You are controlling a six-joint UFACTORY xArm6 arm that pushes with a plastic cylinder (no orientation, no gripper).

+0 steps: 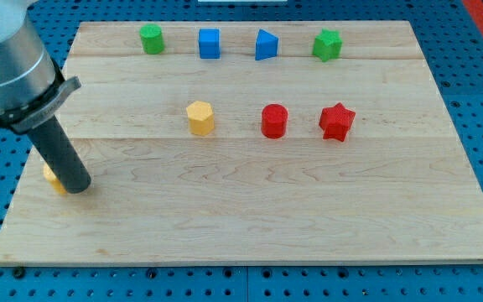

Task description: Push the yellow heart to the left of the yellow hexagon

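Observation:
The yellow hexagon (200, 117) stands near the middle of the wooden board (250, 210). A yellow block (53, 179), mostly hidden behind my rod so its shape cannot be made out, lies near the board's left edge. My tip (77, 190) rests on the board touching that yellow block on its right side, well to the lower left of the hexagon.
A red cylinder (274, 121) and a red star (337, 122) lie right of the hexagon. Along the view's top stand a green cylinder (151, 39), a blue cube (210, 43), a blue wedge-like block (265, 44) and a green star (327, 44).

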